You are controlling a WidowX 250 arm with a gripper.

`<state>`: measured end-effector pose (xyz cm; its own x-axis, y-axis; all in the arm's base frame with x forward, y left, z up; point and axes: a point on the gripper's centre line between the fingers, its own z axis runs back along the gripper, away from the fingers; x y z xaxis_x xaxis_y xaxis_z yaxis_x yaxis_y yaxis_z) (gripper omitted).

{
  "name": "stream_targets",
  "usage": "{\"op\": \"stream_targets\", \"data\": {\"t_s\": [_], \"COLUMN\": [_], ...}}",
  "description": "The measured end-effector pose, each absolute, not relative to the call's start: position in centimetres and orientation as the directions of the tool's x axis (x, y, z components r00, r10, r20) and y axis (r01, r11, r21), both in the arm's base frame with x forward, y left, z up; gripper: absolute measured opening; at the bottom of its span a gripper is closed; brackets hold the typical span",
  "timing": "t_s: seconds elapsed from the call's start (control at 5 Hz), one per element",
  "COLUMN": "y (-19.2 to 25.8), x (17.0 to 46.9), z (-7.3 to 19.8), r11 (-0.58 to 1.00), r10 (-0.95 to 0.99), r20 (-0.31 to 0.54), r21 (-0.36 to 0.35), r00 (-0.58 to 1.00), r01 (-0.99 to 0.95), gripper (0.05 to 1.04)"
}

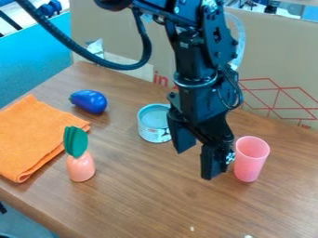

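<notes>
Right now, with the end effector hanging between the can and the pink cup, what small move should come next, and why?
Probably a slight shift away from the pink cup, toward the can: the end effector hangs open, one finger appears right beside the cup, and whether they touch is unclear.

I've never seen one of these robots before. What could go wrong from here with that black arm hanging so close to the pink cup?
The open gripper hangs right by the tall pink cup, so a small sideways swing might tip it over. The tin can is close on the other side and could get bumped too. The rounded blue toy might roll if something nudged it.
</notes>
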<state>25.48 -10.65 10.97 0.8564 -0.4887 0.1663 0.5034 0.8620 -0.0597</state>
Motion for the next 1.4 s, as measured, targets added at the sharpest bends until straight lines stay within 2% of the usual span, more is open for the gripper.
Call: {"op": "stream_targets", "data": {"t_s": [0.2,0.4,0.6,1.2,1.4], "y": [-10.8,-14.0,-16.1,-18.9,-19.9], "x": [25.2,24.4,23.2,21.0,20.8], "z": [10.2,10.0,9.6,4.7,3.8], "r11": [0.861,0.811,0.777,0.723,0.691], "r10": [-0.493,-0.57,-0.611,-0.672,-0.695], "r20": [0.14,0.191,0.212,0.137,0.162], "r21": [-0.064,-0.022,-0.022,-0.096,-0.117], "r00": [0.859,0.799,0.763,0.728,0.7], "r01": [0.505,0.584,0.629,0.685,0.713], "gripper": [1.005,1.005,1.005,1.005,1.005]}}
